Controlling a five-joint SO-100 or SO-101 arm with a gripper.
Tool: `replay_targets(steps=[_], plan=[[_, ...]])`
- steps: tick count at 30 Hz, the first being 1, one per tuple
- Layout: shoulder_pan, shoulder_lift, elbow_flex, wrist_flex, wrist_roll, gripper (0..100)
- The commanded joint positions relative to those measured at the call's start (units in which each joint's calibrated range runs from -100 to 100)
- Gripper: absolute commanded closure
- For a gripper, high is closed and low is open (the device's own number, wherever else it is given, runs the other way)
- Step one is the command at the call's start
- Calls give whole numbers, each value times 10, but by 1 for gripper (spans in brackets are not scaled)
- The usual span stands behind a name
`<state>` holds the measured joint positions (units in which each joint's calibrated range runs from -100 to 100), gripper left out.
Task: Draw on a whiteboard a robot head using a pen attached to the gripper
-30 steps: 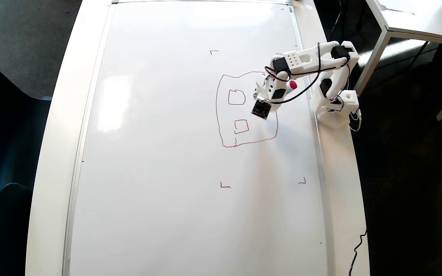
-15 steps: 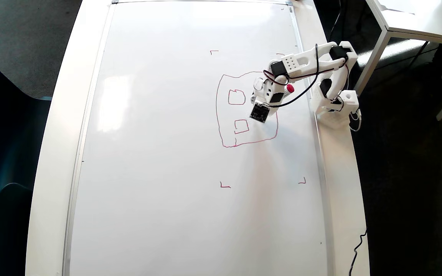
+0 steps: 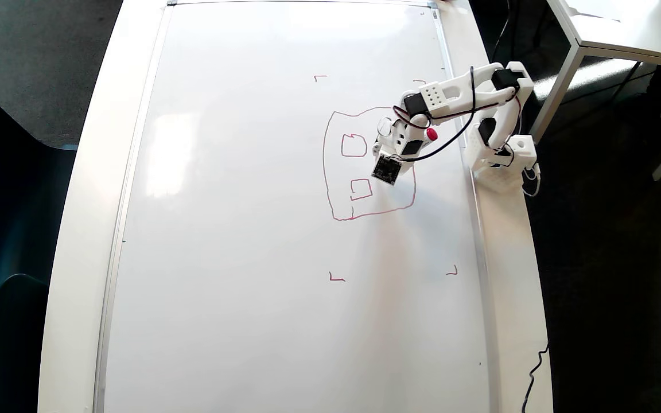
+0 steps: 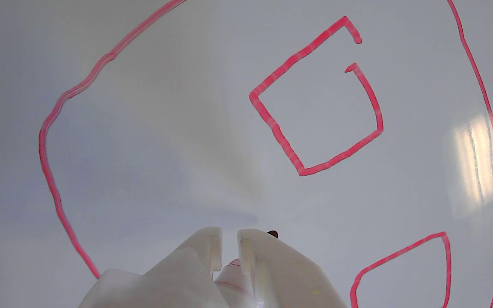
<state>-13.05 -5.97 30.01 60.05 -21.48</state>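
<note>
The whiteboard (image 3: pixel 250 229) lies flat and fills most of the table. The robot head (image 3: pixel 353 166) is a red rounded outline with two small squares inside, at the board's right. In the wrist view one square (image 4: pixel 319 98) is centre right and part of the other (image 4: pixel 405 265) is at the lower right. The white gripper (image 3: pixel 385 146) hangs over the right inside of the outline. In the wrist view the gripper (image 4: pixel 229 239) is shut on the pen (image 4: pixel 231 273); its dark tip (image 4: pixel 273 234) sits at the board. The pen's red end (image 3: pixel 432 135) shows in the overhead view.
Red corner ticks (image 3: pixel 336 278) mark a frame around the drawing. The arm's base (image 3: pixel 502 158) is clamped on the table's right edge. A white-legged desk (image 3: pixel 594 34) stands at the top right. A dark chair (image 3: pixel 3 218) is at the left.
</note>
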Motion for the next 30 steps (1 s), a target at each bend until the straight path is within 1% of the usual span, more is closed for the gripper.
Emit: replay_targets(steps=[1,5,10,19,30], plan=[[5,-2,4,-11,2,99],[5,-1,8,-14,2,99],[5,-1,40,-59,2,99],[6,-1,59,-61,2,99],[68,-3,59,-51,2,99]])
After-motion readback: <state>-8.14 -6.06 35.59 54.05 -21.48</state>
